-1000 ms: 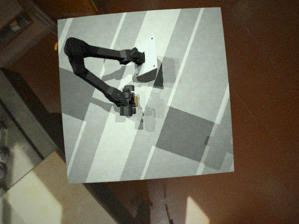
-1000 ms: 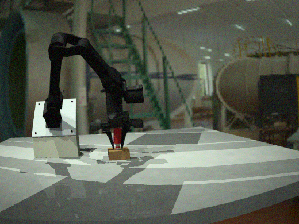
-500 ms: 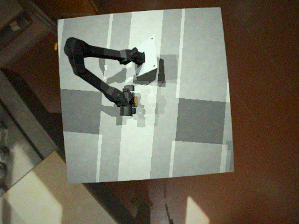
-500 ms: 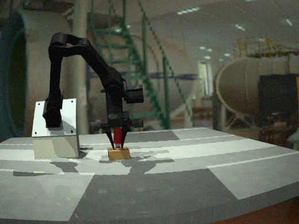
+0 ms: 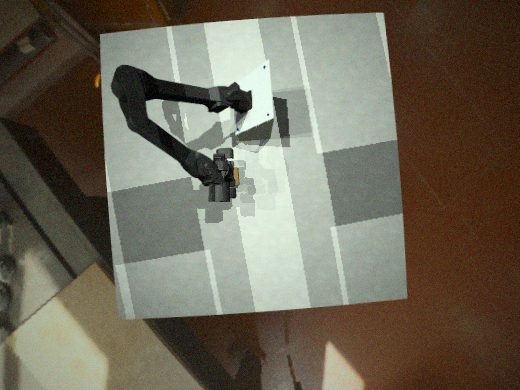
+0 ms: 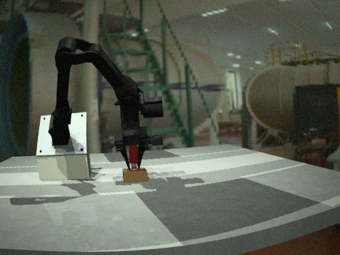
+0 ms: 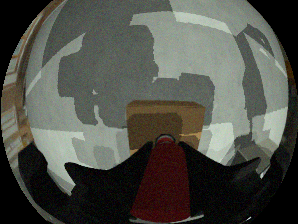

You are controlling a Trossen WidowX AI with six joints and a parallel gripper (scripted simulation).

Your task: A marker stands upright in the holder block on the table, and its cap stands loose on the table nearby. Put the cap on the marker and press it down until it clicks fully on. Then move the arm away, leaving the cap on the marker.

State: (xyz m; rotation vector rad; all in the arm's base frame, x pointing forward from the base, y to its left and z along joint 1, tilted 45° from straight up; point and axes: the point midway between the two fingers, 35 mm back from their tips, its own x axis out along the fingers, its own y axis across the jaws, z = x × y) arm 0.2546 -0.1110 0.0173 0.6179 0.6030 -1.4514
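The tan holder block (image 5: 236, 176) (image 6: 135, 177) (image 7: 165, 121) sits on the table under the hand. My gripper (image 6: 134, 167) (image 7: 165, 145) points down, its fingertips just above the block's top. It is shut on the red cap (image 6: 133, 154) (image 7: 162, 182), which stands upright between the fingers. In the exterior view a short pale band with a thin red line below it shows between the cap and the block, at the marker's place. The rest of the marker is hidden, and how far the cap sits on it cannot be told. In the top view the hand hides cap and marker.
The arm's white mounting plate (image 5: 261, 95) (image 6: 78, 131) stands tilted on a pale base (image 6: 63, 168), to the left of the block in the exterior view. The table (image 5: 360, 260) (image 6: 98, 222) carries grey patches and the arm's shadows.
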